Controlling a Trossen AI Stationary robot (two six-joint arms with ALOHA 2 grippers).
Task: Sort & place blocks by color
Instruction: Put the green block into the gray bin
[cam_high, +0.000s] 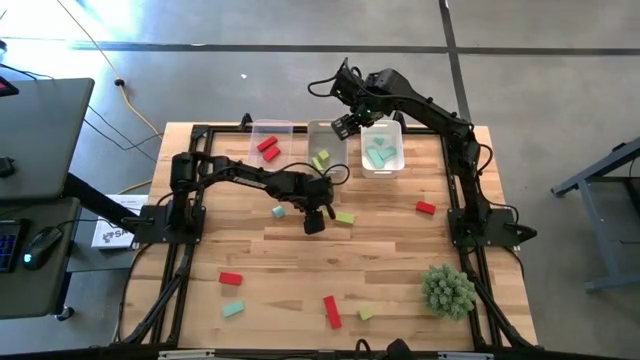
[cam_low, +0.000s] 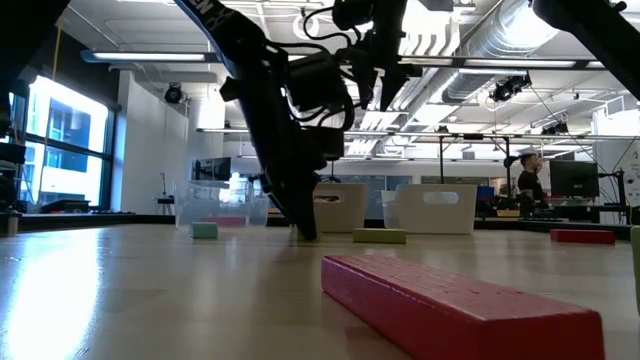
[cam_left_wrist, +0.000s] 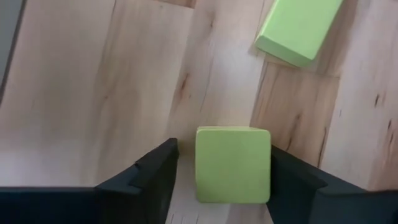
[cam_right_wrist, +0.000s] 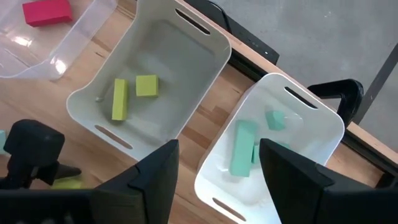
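Observation:
A yellow-green cube (cam_left_wrist: 233, 165) rests flat on the wooden table between the fingers of my left gripper (cam_left_wrist: 219, 177), which is open and points down at mid-table (cam_high: 315, 218); in the high view the gripper hides the cube. A yellow-green bar (cam_high: 344, 217) lies just to its right and a teal block (cam_high: 278, 211) to its left. My right gripper (cam_high: 345, 124) hangs open and empty above the far bins (cam_right_wrist: 217, 186). More blocks lie scattered: red ones (cam_high: 231, 279) (cam_high: 426, 208), a red bar (cam_high: 331, 310), a teal one (cam_high: 233, 309) and a yellow-green one (cam_high: 366, 313). My left gripper stands astride the yellow-green cube from above. One finger (cam_left_wrist: 292, 180) lies right against the cube's side (cam_left_wrist: 267, 168), and I cannot tell whether it touches. The other finger (cam_left_wrist: 158, 177) stands off by a clear gap. The cube sits flat on the table.
Three bins stand along the far edge: one with red blocks (cam_high: 268, 140), a middle one (cam_right_wrist: 93, 102) with yellow-green blocks, and one (cam_right_wrist: 329, 124) with teal blocks. A spiky green plant (cam_high: 448, 290) stands near the front right corner. Free room lies across mid-table.

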